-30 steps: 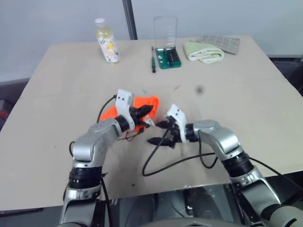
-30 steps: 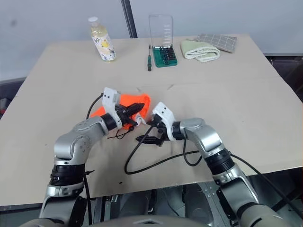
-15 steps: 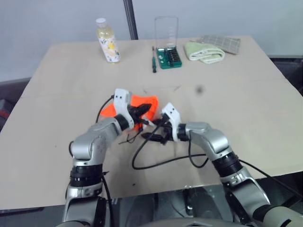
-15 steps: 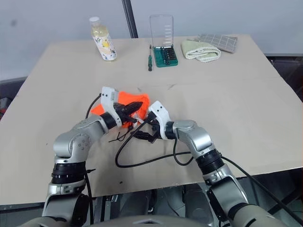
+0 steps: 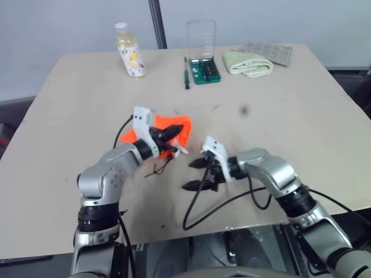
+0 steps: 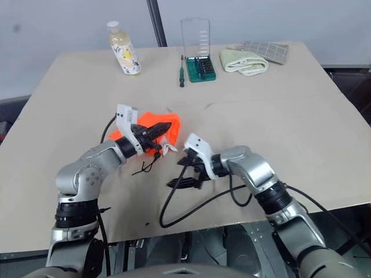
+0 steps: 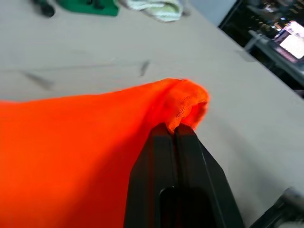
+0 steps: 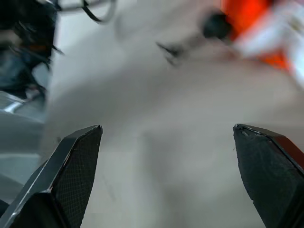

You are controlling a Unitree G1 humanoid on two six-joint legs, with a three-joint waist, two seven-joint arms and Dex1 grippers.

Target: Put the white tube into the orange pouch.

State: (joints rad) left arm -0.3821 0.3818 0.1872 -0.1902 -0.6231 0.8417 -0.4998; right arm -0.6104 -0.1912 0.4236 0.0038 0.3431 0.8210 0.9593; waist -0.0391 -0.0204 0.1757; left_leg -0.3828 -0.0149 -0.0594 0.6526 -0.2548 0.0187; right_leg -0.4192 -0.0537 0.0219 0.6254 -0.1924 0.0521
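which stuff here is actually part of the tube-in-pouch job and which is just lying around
Part of the job:
- orange pouch, pinched by the shut left gripper
- white tube, sticking out at the pouch's edge
- right gripper, open, empty

Just lying about:
- bottle
- screwdriver
- green bit case
- pale green cloth
- checked cloth

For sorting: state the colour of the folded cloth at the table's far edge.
Pale green folded cloth, clearest in the right eye view.
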